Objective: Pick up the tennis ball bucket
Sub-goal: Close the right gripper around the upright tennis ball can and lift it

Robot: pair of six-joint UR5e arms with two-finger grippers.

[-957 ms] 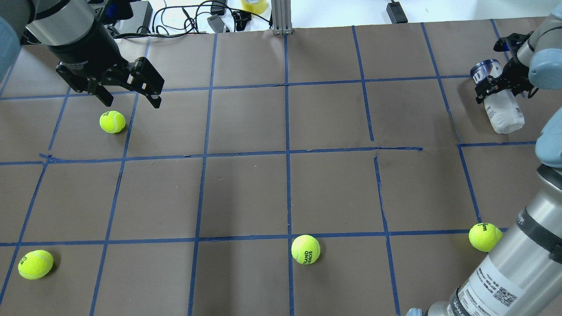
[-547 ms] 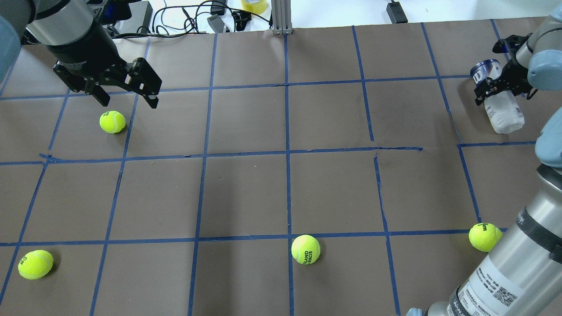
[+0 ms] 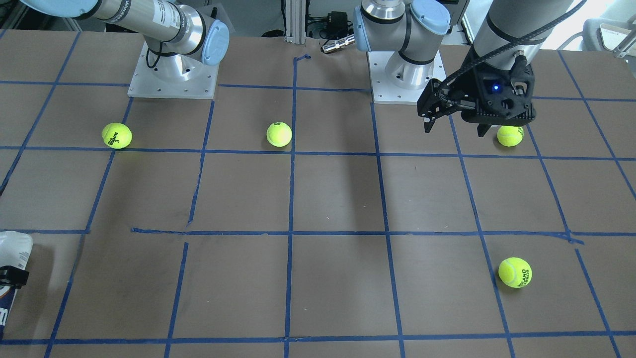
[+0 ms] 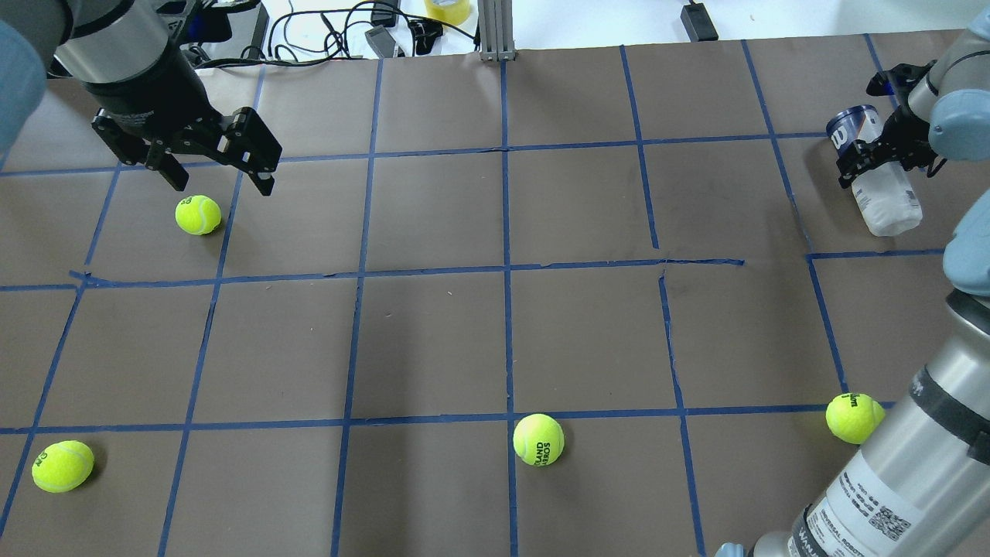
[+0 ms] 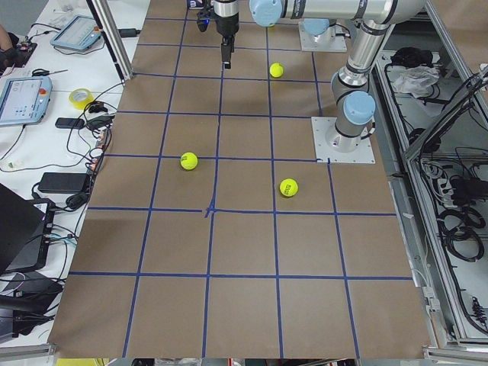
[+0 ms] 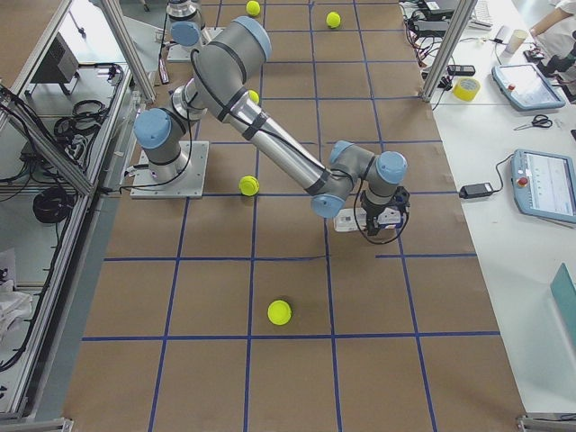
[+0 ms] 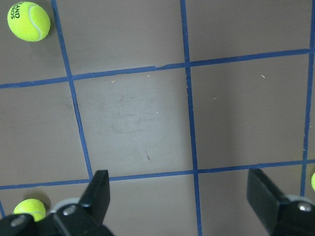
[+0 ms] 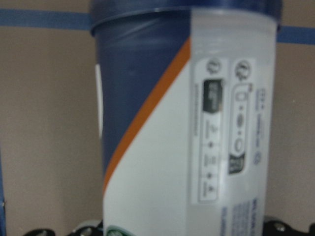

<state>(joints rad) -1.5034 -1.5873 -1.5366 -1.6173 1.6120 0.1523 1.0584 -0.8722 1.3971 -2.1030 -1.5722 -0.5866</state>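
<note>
The tennis ball bucket (image 4: 888,203) lies on its side at the table's far right, navy rim pointing away from me. It also shows at the left edge of the front view (image 3: 14,248), in the right side view (image 6: 346,220), and fills the right wrist view (image 8: 187,137). My right gripper (image 4: 882,158) straddles the bucket near its rim and looks shut on it. My left gripper (image 4: 220,186) is open and empty, hovering above bare table, to one side of a yellow-green tennis ball (image 4: 198,214). It also shows in the front view (image 3: 454,129) and the left wrist view (image 7: 179,196).
Three more tennis balls lie along the near side (image 4: 62,466), (image 4: 538,439), (image 4: 854,418). Cables and a tape roll (image 4: 447,9) lie beyond the far edge. The brown table (image 4: 433,333) is marked by a blue tape grid.
My left gripper has drifted slightly left and down, still open. My right gripper has shifted a little on the bucket, whose rim moved slightly left.
</note>
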